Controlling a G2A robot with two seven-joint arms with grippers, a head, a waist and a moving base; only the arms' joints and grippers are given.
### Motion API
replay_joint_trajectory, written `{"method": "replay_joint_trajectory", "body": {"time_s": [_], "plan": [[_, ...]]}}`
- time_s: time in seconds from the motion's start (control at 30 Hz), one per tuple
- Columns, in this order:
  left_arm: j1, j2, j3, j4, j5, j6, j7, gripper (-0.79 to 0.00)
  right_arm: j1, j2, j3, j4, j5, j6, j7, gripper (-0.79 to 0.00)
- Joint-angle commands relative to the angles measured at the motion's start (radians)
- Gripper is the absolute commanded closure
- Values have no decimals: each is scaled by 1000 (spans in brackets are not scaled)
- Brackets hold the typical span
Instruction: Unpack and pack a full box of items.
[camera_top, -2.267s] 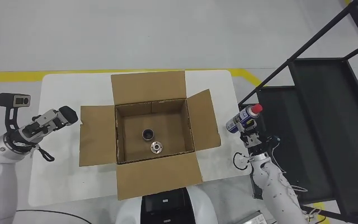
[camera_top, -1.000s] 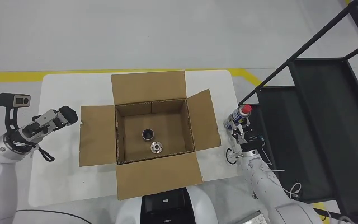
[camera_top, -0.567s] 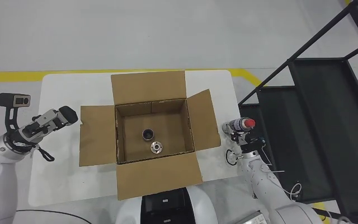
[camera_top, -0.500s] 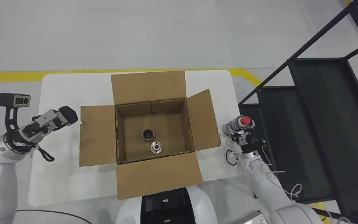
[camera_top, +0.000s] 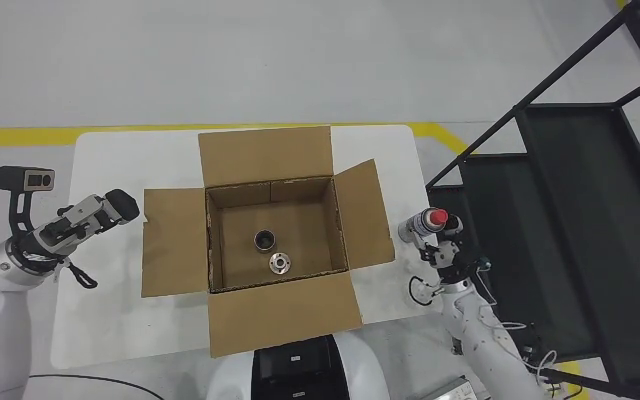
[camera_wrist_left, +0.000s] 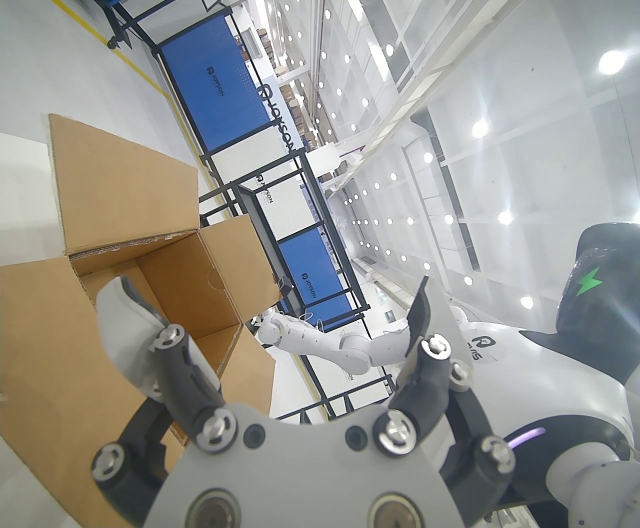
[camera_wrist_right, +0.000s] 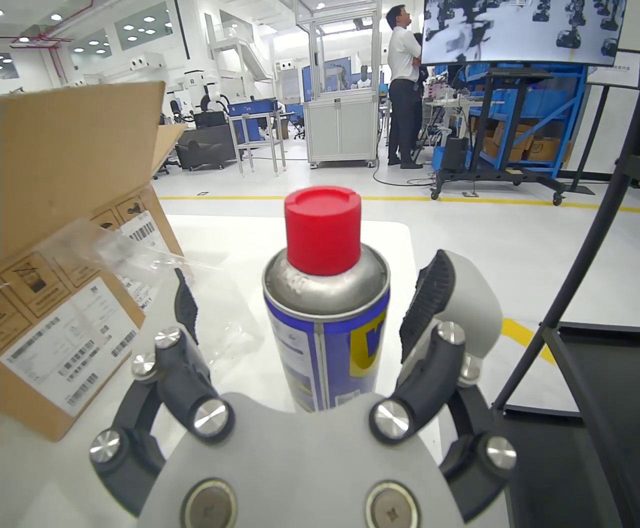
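As it stands upright on the white counter (camera_top: 120, 300), the blue red-capped metal spray can (camera_wrist_right: 326, 320) is flanked by the right jaws, spread apart. The open brown cardboard box (camera_top: 270, 160) is seen between these and the left jaws, likewise parted.

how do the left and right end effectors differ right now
The left end effector is empty; the right end effector has the upright spray can between its fingers, ungripped. The left sits beside the cardboard box's left flap, the right beyond its right flap. Both are open.
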Motion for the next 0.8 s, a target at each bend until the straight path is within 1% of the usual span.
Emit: {"method": "replay_joint_trajectory", "body": {"time_s": [0.0,0.23,0.3,0.33,0.47,0.53,0.6,0.63,0.67,0.7,0.73,0.77], "plan": [[0,0,0,0,0,0,0,-785,-71,11,34,-125,5,-11,48,-785],[0,0,0,0,0,0,0,-785,-286,35,150,-513,63,-42,247,-785],[0,0,0,0,0,0,0,-785,-342,37,169,-626,144,-103,313,-785],[0,0,0,0,0,0,0,-785,-369,39,187,-688,165,-108,347,-785],[0,0,0,0,0,0,0,-785,-475,44,216,-897,249,-139,539,-785],[0,0,0,0,0,0,0,-785,-505,46,217,-974,291,-157,644,-785],[0,0,0,0,0,0,0,-785,-524,48,200,-1021,371,-191,752,-785],[0,0,0,0,0,0,0,-785,-521,50,203,-1045,391,-187,807,-785],[0,0,0,0,0,0,0,-785,-522,51,188,-1064,417,-212,862,-785],[0,0,0,0,0,0,0,-785,-527,53,159,-1072,501,-264,919,-785],[0,0,0,0,0,0,0,-785,-519,56,155,-1084,562,-281,980,-785],[0,0,0,0,0,0,0,-785,-505,60,161,-1098,577,-276,1037,-785]]}}
